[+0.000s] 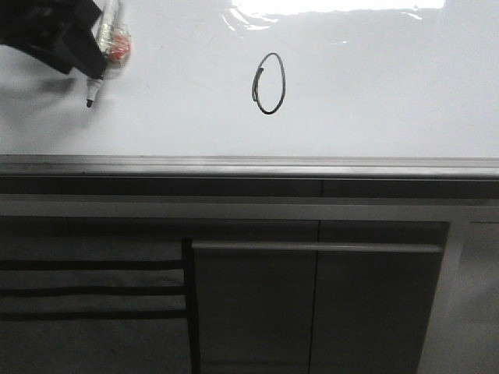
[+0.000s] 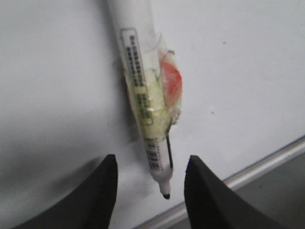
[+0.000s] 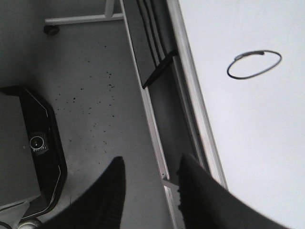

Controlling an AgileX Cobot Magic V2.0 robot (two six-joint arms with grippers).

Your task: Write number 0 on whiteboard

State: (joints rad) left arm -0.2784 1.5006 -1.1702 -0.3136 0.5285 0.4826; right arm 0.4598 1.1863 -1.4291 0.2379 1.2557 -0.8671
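In the front view, dark grey cabinet panels (image 1: 312, 304) fill the near ground, then comes the grey metal edge strip (image 1: 249, 165) of the whiteboard (image 1: 390, 93). On the board stands one number 0 (image 1: 270, 83), a thin black oval, well apart from the left gripper (image 1: 74, 39) at the far upper left corner. That gripper reaches in from the left edge with one marker pen (image 1: 104, 54) at it, tip pointing down toward the board; whether the pincer pinches the pen cannot be told. The left wrist view shows the pen (image 2: 143, 95) wrapped in clear tape with a red patch, between two spread dark fingertips (image 2: 102, 191). The right gripper (image 3: 150, 191), seen only in its own wrist view, hangs spread over the grey floor (image 3: 95, 95) beside the board's edge, with the oval (image 3: 254, 64) farther off.
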